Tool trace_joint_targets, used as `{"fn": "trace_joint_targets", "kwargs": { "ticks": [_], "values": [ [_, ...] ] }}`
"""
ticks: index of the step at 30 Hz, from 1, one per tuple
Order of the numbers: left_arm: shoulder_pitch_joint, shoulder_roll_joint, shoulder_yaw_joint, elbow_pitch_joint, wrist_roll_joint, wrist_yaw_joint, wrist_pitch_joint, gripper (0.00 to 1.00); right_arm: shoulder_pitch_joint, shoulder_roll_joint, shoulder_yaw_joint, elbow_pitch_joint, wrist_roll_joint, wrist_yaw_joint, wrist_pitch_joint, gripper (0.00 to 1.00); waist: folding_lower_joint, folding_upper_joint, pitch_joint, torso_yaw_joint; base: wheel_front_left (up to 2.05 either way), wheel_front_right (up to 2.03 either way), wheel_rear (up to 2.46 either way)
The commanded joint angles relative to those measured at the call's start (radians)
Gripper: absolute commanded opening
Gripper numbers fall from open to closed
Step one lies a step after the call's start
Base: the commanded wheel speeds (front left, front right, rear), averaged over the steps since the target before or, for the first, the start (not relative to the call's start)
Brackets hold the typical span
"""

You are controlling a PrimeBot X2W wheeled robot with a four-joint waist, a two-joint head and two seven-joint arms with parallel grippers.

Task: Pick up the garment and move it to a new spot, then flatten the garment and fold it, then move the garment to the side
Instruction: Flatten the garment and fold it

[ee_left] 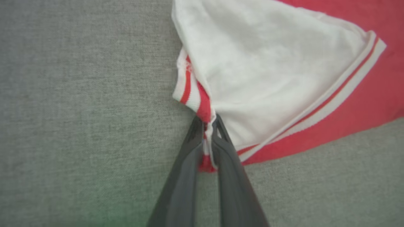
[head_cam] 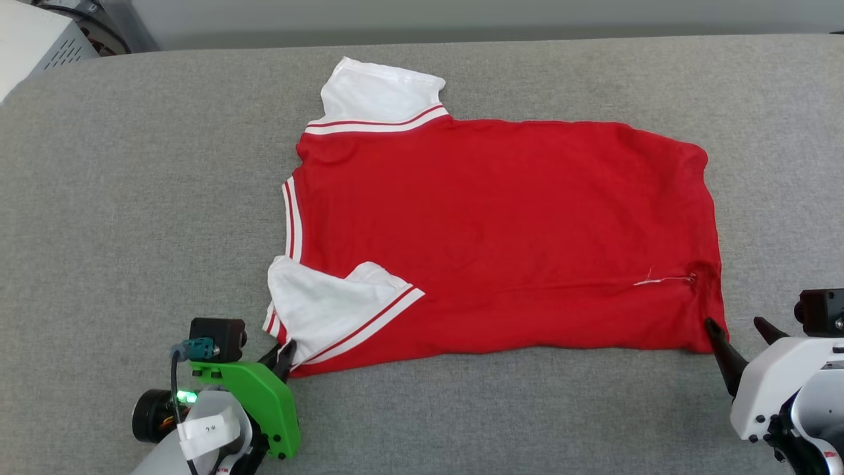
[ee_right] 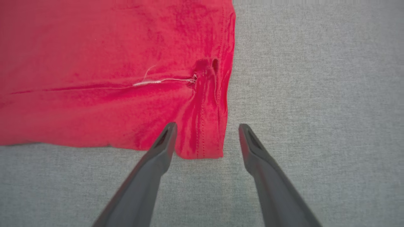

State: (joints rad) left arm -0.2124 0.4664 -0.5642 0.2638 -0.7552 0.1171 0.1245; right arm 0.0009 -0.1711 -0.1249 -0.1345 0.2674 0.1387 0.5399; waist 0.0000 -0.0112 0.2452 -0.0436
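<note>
The red shirt (head_cam: 501,231) lies spread on the grey cloth-covered worktop (head_cam: 132,198), plain side up, with one white sleeve (head_cam: 330,310) turned in over its body. The left end effector (head_cam: 285,353) is pinched tight on the striped trim at the shirt's near collar-end corner; the right end effector (head_cam: 733,323) stands wide, straddling the shirt's near hem corner without gripping. Taking both near corners probably serves to lift that edge evenly, for moving or folding. Beyond the shirt's far collar end sits a pale vented box (head_cam: 39,39) with cables; the room behind is a pale strip.
</note>
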Motion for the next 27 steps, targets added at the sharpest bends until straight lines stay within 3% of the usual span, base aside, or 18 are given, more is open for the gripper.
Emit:
{"fn": "trace_joint_targets", "kwargs": {
  "ticks": [1, 9, 14, 20, 21, 22, 23, 27],
  "values": [
    [0.022, -0.012, -0.025, 0.034, 0.004, -0.005, 0.017, 0.0, -0.015, -0.009, -0.003, 0.002, -0.01, -0.008, -0.005, 1.0, 0.0, 0.0112, -0.012, 0.008, 0.0, 0.0, 0.0],
    [0.027, -0.005, -0.015, -0.05, 0.01, -0.002, -0.024, 0.0, -0.043, -0.005, -0.039, 0.054, -0.036, -0.008, 0.018, 1.0, 0.0, 0.0112, -0.046, 0.05, 0.0, 0.0, 0.0],
    [0.034, 0.025, -0.009, -0.182, 0.025, 0.025, -0.017, 0.0, -0.077, 0.023, -0.098, 0.193, -0.098, -0.008, 0.026, 1.0, 0.0, 0.0112, -0.046, 0.096, 0.0, 0.0, 0.0],
    [0.047, 0.036, -0.01, -0.24, 0.023, 0.038, -0.004, 0.0, -0.086, 0.056, -0.102, 0.282, -0.109, -0.008, 0.026, 1.0, 0.0, 0.0112, -0.039, 0.109, 0.0, 0.0, 0.0],
    [0.049, 0.038, -0.01, -0.244, 0.023, 0.04, -0.002, 0.0, -0.086, 0.056, -0.102, 0.293, -0.111, -0.008, 0.027, 0.72, 0.0, 0.0112, -0.038, 0.109, 0.0, 0.0, 0.0],
    [0.051, 0.04, -0.011, -0.249, 0.023, 0.042, 0.0, 0.0, -0.087, 0.056, -0.102, 0.308, -0.115, -0.008, 0.028, 0.27, 0.0, 0.0112, -0.036, 0.108, 0.0, 0.0, 0.0],
    [0.052, 0.042, -0.011, -0.251, 0.023, 0.044, 0.002, 0.0, -0.088, 0.057, -0.102, 0.315, -0.117, -0.008, 0.027, 0.0, 0.0, 0.0112, -0.035, 0.107, 0.0, 0.0, 0.0],
    [0.06, 0.051, -0.013, -0.248, 0.023, 0.048, 0.008, 0.0, -0.087, 0.054, -0.094, 0.336, -0.121, -0.008, 0.017, 0.0, 0.0, 0.0112, -0.046, 0.101, 0.0, 0.0, 0.0]
  ]
}}
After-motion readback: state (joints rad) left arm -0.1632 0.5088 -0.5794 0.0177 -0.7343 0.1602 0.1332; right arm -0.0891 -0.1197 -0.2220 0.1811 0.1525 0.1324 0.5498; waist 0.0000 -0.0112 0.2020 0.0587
